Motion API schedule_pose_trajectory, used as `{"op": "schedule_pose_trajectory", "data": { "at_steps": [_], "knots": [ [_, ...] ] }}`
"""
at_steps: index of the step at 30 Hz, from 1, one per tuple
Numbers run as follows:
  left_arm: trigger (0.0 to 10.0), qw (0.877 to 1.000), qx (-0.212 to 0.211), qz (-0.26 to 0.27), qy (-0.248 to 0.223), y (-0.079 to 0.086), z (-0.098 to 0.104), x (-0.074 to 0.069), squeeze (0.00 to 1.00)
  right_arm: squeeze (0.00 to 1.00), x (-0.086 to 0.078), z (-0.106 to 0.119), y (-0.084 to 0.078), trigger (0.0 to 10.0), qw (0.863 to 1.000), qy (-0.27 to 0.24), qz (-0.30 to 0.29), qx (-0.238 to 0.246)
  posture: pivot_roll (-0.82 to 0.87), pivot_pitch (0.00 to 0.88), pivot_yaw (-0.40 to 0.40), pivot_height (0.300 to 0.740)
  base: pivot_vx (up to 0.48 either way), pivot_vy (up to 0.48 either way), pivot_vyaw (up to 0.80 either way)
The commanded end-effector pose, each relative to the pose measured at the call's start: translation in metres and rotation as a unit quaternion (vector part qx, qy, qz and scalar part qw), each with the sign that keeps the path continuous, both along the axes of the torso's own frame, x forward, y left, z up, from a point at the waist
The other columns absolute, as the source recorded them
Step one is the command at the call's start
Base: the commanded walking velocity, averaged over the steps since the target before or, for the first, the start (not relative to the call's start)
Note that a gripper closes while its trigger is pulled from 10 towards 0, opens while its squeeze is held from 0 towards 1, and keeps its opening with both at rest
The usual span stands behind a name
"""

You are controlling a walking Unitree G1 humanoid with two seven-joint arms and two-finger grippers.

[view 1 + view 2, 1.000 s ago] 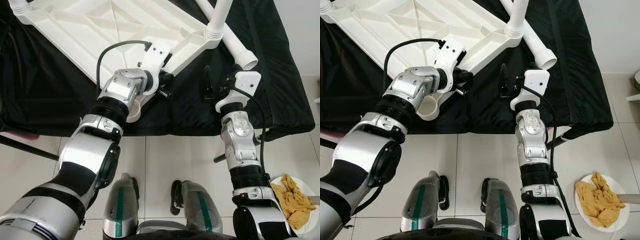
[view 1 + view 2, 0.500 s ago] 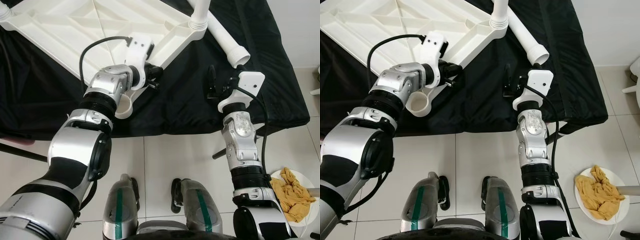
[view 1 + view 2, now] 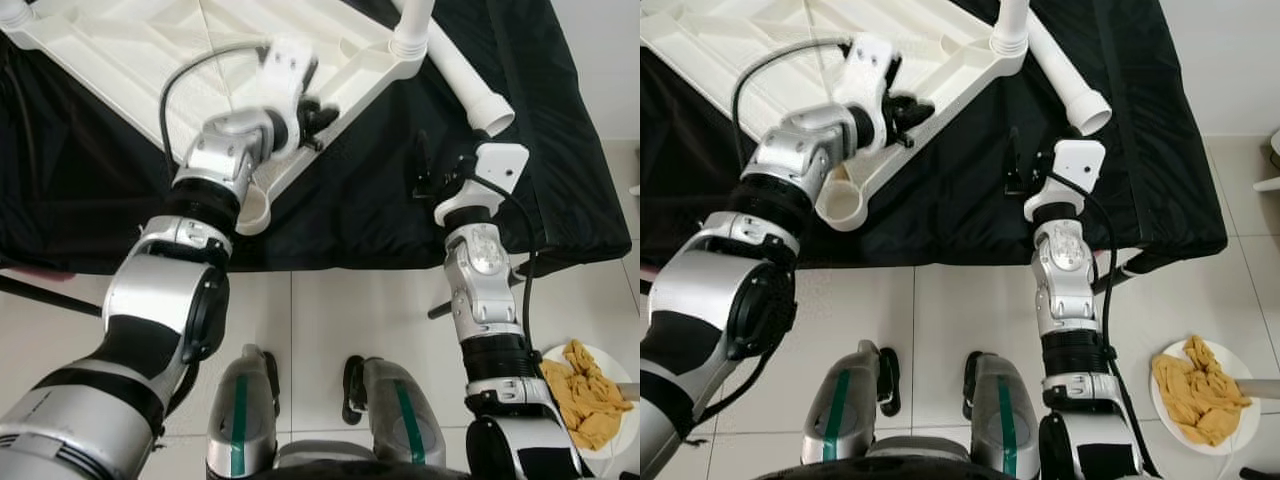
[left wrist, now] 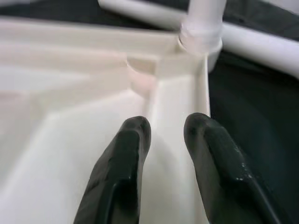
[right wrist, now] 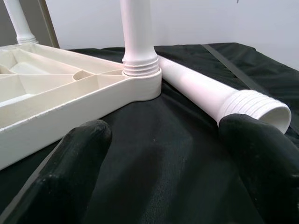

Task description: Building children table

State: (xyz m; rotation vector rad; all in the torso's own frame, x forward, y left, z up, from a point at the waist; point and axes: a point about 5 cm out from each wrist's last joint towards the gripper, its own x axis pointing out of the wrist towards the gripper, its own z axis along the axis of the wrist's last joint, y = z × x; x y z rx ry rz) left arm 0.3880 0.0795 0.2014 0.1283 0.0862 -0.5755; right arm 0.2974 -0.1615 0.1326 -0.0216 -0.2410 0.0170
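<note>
One white tabletop (image 3: 150, 60) lay upside down on the black-draped surface (image 3: 380, 200), toward 11 o'clock. Three white legs showed: two upright in corner sockets, one (image 5: 138, 32) at 12 o'clock and another (image 5: 19, 21) at the far corner, and one loose leg (image 3: 465, 80) lying on the cloth at 1 o'clock. One empty corner socket (image 3: 843, 205) faced the robot. The left gripper (image 4: 166, 128) hovered over the tabletop's rim, fingers slightly parted, holding nothing. The right gripper (image 5: 163, 140) hung spread wide and empty, near the loose leg's threaded end. One plate (image 3: 1225, 375) of yellow cloth sat on the floor at 4 o'clock.
</note>
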Motion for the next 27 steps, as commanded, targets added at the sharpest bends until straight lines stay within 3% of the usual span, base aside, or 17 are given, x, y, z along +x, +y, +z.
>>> {"op": "schedule_pose_trajectory", "data": {
  "at_steps": [1,5,10,15,17,19,21,22,27],
  "knots": [
    [10.0,0.999,0.013,-0.04,-0.013,0.007,-0.001,-0.006,0.0,0.0,-0.002,-0.003,0.003,10.0,1.0,0.008,0.006,0.003,-0.02,0.083,0.043,0.74,0.0,0.0,0.0],
    [10.0,0.998,0.03,-0.05,-0.029,0.02,0.003,-0.009,0.0,0.0,-0.001,-0.003,0.003,10.0,1.0,0.009,0.008,0.003,-0.01,0.083,0.04,0.74,0.0,0.0,0.0],
    [10.0,0.991,0.12,0.044,-0.028,0.076,0.003,0.0,0.0,0.0,-0.002,-0.002,0.005,10.0,1.0,0.008,0.015,0.004,-0.01,0.087,0.033,0.74,0.0,0.0,0.0],
    [10.0,0.983,0.154,0.089,-0.034,0.098,0.007,0.001,0.0,0.0,-0.001,-0.002,0.006,10.0,1.0,0.009,0.019,0.004,0.0,0.088,0.03,0.74,0.0,0.0,0.0],
    [10.0,0.974,0.191,0.114,-0.029,0.111,0.006,0.0,0.0,0.0,-0.001,-0.002,0.007,10.0,1.0,0.011,0.021,0.003,0.0,0.088,0.025,0.74,0.0,0.0,0.0],
    [10.0,0.97,0.206,0.124,-0.026,0.115,0.005,-0.001,0.0,0.0,-0.001,-0.002,0.007,10.0,1.0,0.011,0.021,0.003,0.0,0.088,0.024,0.74,0.0,0.0,0.0],
    [10.0,0.953,0.268,0.137,-0.036,0.126,0.002,-0.002,0.0,0.0,-0.001,-0.002,0.007,10.0,1.0,0.012,0.023,0.001,0.0,0.087,0.019,0.74,0.0,0.0,0.0],
    [10.0,0.953,0.268,0.137,-0.036,0.126,0.002,-0.002,0.0,0.0,-0.001,-0.002,0.007,10.0,1.0,0.012,0.023,0.001,0.0,0.087,0.019,0.74,0.0,0.0,0.0],
    [10.0,0.935,0.34,0.103,-0.018,0.129,-0.015,-0.008,0.0,0.0,0.0,-0.001,0.007,10.0,1.0,0.012,0.026,-0.002,0.0,0.086,0.013,0.74,0.0,0.0,0.0]
  ]
}}
